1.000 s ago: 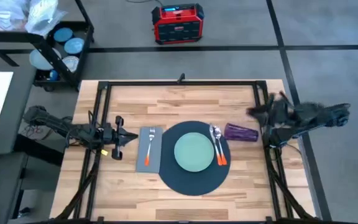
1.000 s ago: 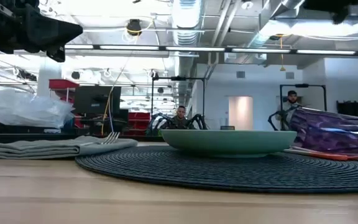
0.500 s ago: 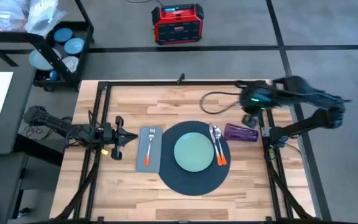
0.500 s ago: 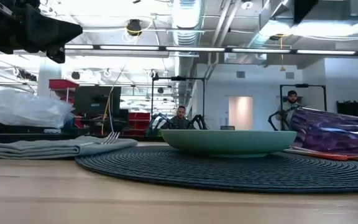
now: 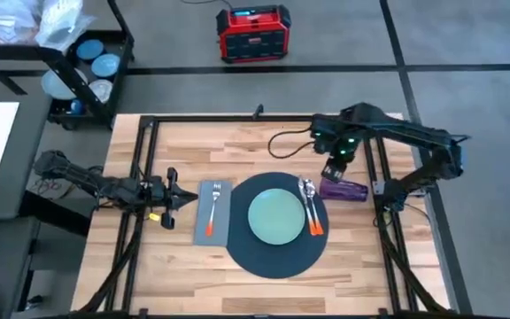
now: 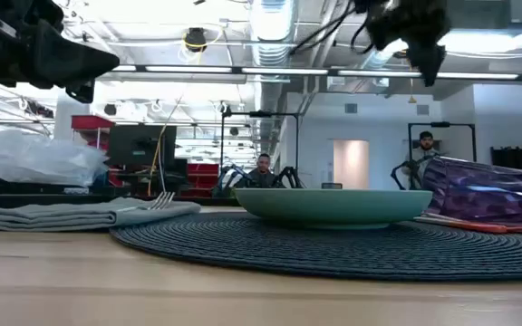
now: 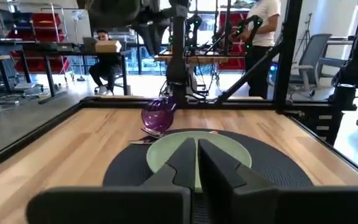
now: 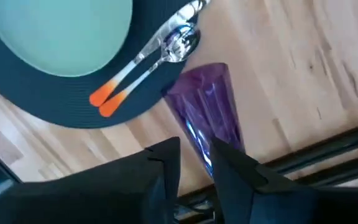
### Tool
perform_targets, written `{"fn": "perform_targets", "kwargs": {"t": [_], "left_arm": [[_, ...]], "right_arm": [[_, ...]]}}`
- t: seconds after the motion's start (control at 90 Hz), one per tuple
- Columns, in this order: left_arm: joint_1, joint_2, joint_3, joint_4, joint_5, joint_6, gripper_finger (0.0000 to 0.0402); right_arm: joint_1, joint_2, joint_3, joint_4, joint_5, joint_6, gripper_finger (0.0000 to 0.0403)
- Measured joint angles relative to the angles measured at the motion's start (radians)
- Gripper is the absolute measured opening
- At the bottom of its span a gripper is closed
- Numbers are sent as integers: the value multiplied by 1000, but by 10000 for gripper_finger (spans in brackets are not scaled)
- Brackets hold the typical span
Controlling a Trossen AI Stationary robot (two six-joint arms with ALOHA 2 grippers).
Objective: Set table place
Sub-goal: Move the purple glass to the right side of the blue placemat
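One purple cup (image 5: 343, 189) lies tipped on the desk (image 5: 184, 266) beside the mat (image 5: 277, 257); our right hand (image 5: 332, 170) hovers released above. A glancing descent may roll it away.

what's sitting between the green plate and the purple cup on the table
In the high view, an orange-handled knife and spoon lie side by side on the dark round woven mat, between the pale green plate and the purple plastic cup, which lies on its side.

Robotics lab, exposed ducts (image 6: 270, 23), workstations (image 6: 139, 149)
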Motion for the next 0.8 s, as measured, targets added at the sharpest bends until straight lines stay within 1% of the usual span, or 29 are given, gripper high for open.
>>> {"fn": "perform_targets", "kwargs": {"t": [0.178,0.522,0.633,0.8], "left_arm": [[0,0,0,0,0,-1,1],[0,0,0,2,10,-8,1],[0,0,0,2,13,-11,1],[0,0,0,2,13,-17,1]], "right_arm": [[12,78,2,-7,-28,36,109],[39,233,1,-4,-47,-50,175],[39,272,2,-7,-31,-72,196],[23,320,1,-6,70,-78,208]]}}
